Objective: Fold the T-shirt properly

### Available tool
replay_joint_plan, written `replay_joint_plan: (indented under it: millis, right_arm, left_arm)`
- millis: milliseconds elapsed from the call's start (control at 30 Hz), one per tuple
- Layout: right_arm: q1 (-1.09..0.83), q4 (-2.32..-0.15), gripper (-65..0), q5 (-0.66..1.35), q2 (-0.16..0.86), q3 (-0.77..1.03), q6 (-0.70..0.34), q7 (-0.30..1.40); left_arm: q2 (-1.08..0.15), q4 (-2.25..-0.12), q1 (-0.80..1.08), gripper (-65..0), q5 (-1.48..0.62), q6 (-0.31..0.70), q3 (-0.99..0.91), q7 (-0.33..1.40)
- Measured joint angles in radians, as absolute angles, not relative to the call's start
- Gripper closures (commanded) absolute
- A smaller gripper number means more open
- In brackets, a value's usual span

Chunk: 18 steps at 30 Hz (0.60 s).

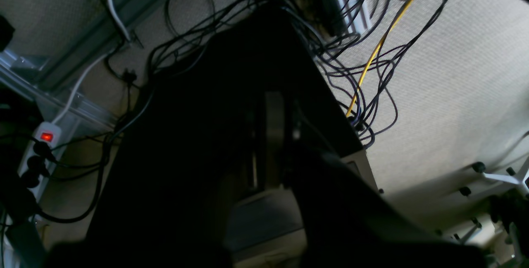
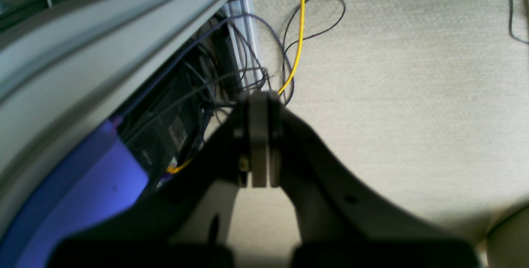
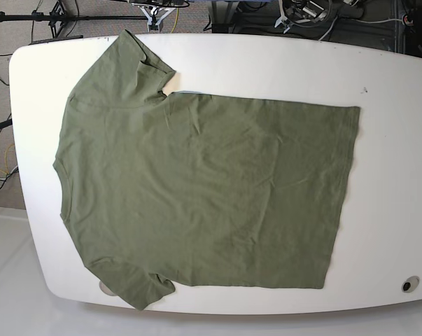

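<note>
Beige carpet (image 1: 454, 73) strewn with black cables (image 1: 372, 77) and one yellow cable (image 1: 384, 40) fills the left wrist view, with a white power strip (image 1: 37, 152) showing a lit red switch at the left edge; the left gripper (image 1: 275, 135) hangs dark in the foreground, its jaws pressed together on nothing, pointed at the floor beside the table rather than at any cloth; in the right wrist view the same pale carpet (image 2: 413, 73) runs beside a grey table edge (image 2: 82, 44) and a blue-violet panel (image 2: 82, 193), and the right gripper (image 2: 260, 139) is likewise closed and empty, its dark fingers (image 2: 259, 135) meeting flat; from the base view the white rounded table (image 3: 392, 70) carries the plain olive-green short-sleeved T-shirt (image 3: 204, 189) spread flat, collar end toward the left of that view, hem toward the right, one sleeve reaching the far edge and the other lapping over the near edge; both grippers show only at the far edge there, so folding has not begun. The risks I judge from here: the near sleeve overhanging the rim could be missed or dragged off the table when an arm comes up from below; closed jaws must open before reaching the fabric, else they only push and wrinkle it; pinching both layers unevenly would skew the fold; light creases across the body could set into the finished fold.
</note>
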State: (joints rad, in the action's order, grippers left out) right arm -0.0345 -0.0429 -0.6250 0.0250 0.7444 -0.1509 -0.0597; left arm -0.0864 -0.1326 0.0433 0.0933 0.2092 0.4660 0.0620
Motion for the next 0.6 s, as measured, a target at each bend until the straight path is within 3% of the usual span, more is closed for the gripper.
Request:
replay_joint_plan:
  millis: [600]
  right_arm:
    - [-0.054, -0.056, 0.0, -0.622, 0.025, 0.739, -0.158, -0.102]
  left_arm:
    - [-0.094, -0.133, 0.031, 0.0, 0.081, 0.202, 0.465, 0.079]
